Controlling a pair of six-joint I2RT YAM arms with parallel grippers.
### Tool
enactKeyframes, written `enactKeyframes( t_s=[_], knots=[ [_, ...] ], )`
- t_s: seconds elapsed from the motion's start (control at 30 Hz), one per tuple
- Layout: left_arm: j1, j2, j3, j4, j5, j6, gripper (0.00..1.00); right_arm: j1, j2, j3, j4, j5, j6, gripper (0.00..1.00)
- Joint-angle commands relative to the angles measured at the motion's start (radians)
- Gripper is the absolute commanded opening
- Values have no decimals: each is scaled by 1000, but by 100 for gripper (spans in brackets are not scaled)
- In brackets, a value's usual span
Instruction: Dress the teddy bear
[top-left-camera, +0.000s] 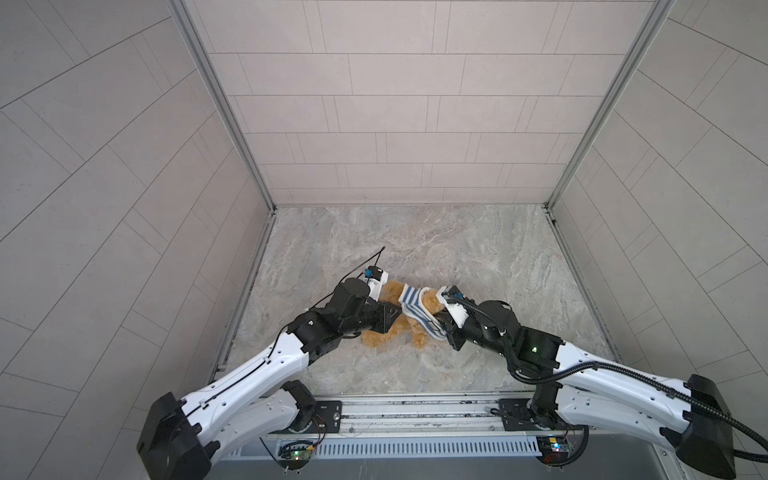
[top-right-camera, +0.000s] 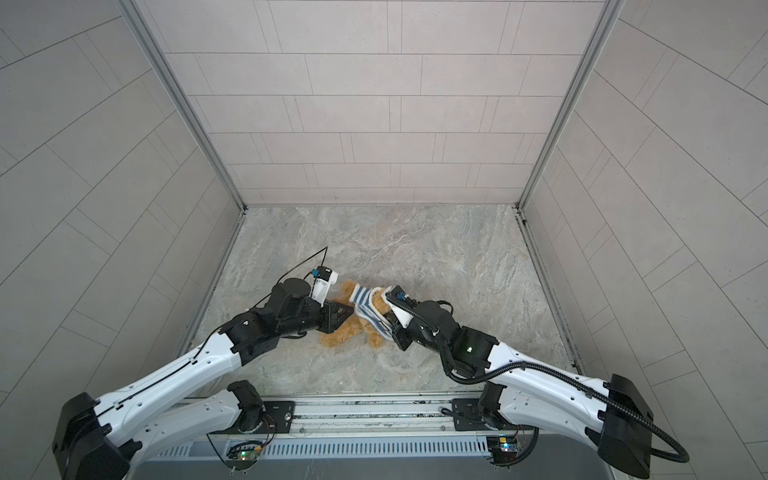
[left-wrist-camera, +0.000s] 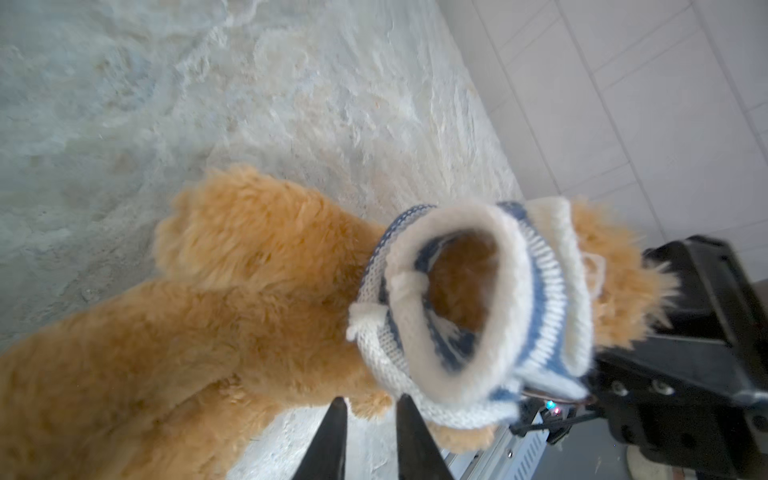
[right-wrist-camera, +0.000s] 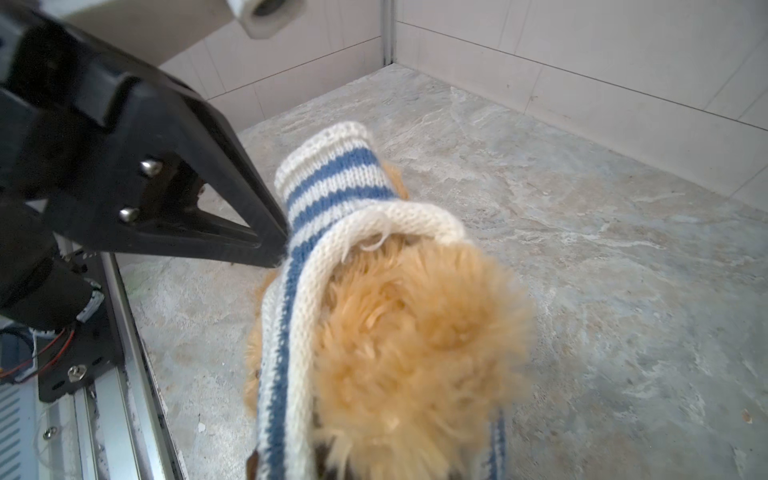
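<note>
The golden-brown teddy bear (top-left-camera: 376, 338) (top-right-camera: 336, 336) lies on the marble floor between both grippers. A blue-and-white striped shirt (top-left-camera: 415, 307) (top-right-camera: 368, 309) is partly pulled over it, and fur shows through the shirt's opening (left-wrist-camera: 461, 282). One striped sleeve (right-wrist-camera: 332, 183) sticks up. My left gripper (top-left-camera: 397, 309) (left-wrist-camera: 372, 399) is open just beside the shirt's edge, with only floor between its fingers. My right gripper (top-left-camera: 441, 328) (top-right-camera: 390, 330) is shut on the shirt's far hem. In the right wrist view its fingertips are hidden behind fur (right-wrist-camera: 415, 340).
Tiled walls enclose the floor on three sides, meeting at metal corner posts (top-left-camera: 266, 195). A metal rail (top-left-camera: 415, 411) carrying both arm bases runs along the front edge. Bare marble floor (top-left-camera: 415, 241) lies behind the bear.
</note>
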Motion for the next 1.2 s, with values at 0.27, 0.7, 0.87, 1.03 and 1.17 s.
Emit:
enactKeyframes(
  t_s=[0.27,0.7,0.87,1.03,1.17],
  knots=[
    [-87,-45,-63,153,-38,-68,46,25,39,23,33,313,562,0],
    [-163,164,-125,481,-49,-269,34,90,112,53,91,469,678,0],
    [-189,237,-115,556,-23,-295,32,97,121,12,117,486,700,0],
    [-208,264,-118,581,-27,-305,29,100,126,11,124,487,704,0],
    [-212,277,-116,588,-26,-305,24,102,126,9,120,490,703,0]
  ],
)
